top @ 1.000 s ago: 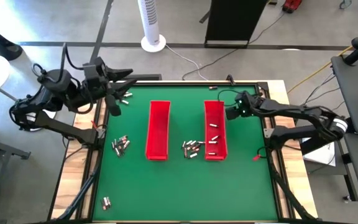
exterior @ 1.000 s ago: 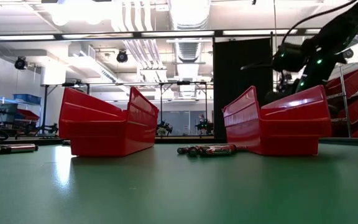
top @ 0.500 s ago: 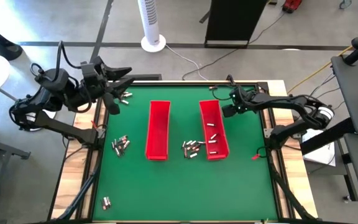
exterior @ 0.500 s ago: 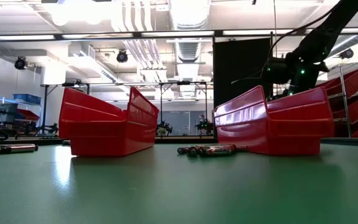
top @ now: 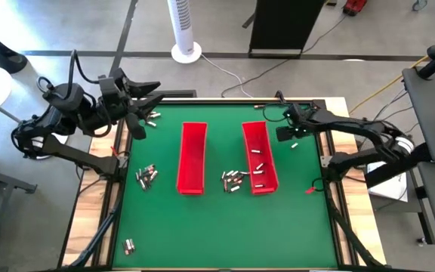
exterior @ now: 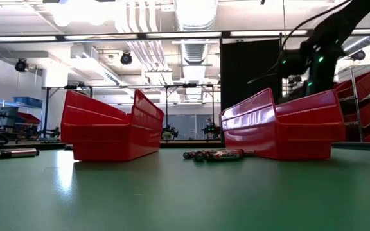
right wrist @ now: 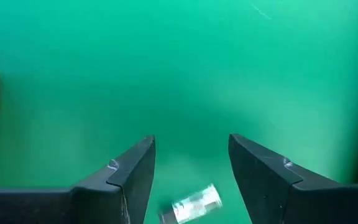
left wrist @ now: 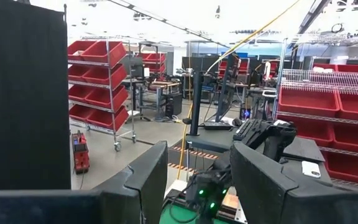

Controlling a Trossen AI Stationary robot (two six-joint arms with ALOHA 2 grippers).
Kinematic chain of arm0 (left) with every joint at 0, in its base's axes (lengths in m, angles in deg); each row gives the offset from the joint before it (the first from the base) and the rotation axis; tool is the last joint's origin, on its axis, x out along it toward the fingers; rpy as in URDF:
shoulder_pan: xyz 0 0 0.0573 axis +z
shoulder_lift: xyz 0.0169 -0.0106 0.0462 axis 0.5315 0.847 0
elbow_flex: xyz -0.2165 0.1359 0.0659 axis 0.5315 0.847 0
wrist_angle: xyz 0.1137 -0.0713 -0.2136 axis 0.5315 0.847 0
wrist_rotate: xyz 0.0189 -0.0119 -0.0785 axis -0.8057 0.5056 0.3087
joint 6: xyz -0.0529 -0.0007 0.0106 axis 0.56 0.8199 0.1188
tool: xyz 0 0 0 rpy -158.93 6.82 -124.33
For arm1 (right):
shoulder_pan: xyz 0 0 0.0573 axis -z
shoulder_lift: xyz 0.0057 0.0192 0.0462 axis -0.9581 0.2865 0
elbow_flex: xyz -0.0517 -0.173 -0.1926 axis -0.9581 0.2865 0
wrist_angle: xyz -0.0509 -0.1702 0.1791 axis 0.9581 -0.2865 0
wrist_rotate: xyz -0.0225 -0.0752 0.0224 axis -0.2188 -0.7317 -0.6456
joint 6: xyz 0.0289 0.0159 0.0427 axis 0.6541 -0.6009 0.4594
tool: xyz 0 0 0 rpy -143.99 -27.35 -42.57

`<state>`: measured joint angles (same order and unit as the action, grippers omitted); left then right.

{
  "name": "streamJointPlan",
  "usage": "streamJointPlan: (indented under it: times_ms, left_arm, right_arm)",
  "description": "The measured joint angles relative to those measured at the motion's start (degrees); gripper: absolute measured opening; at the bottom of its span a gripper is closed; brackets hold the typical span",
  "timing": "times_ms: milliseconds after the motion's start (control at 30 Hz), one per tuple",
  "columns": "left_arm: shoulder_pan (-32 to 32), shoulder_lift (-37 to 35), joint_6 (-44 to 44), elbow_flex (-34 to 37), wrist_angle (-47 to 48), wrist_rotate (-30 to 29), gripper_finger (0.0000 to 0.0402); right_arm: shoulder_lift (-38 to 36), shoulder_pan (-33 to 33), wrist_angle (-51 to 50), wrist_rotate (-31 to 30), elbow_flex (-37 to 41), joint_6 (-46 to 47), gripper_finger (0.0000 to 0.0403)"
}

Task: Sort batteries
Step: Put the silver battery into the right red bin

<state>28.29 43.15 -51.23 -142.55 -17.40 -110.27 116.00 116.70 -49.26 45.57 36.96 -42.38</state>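
Two long red trays [top: 192, 159] [top: 259, 157] lie side by side on the green mat; the right one holds a few batteries [top: 259, 165]. More batteries lie between the trays [top: 232, 180], left of the left tray [top: 146, 176], at the far left [top: 153, 117] and near the front left [top: 129, 245]. My right gripper [right wrist: 191, 146] [top: 285, 134] hangs open, pointing down, just right of the right tray's far end. A single battery [right wrist: 188, 204] [top: 294, 143] lies on the mat below it, untouched. My left gripper [left wrist: 197, 162] [top: 143, 113] is open and empty, raised over the table's far left corner.
The right tray sits slightly askew, with its far end nearer the left tray. In the low view both trays [exterior: 111, 131] [exterior: 281, 128] stand with batteries [exterior: 214, 154] between them. A wooden rim [top: 325, 162] borders the mat. Green mat lies bare toward the near edge.
My right gripper swung toward the right tray's far end, and that end slid toward the table's left. The gripper then drew back toward the right edge and tipped further downward, its fingers staying open. A battery now shows on the mat beside it.
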Motion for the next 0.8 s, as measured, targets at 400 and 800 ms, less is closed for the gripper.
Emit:
streamJointPlan:
  times_ms: [400, 800]
  left_arm:
    - [0.0, 0.7, -3.2, 0.0, 2.6, 0.0, 0.0155]
    - [0.0, 0.4, -5.0, 0.0, 9.4, 0.0, 0.0155]
  right_arm:
    - [-13.1, -7.2, -12.5, 3.7, 5.9, 37.5, 0.0187]
    - [-4.6, -7.3, -7.5, 7.9, 10.5, 44.6, 0.0131]
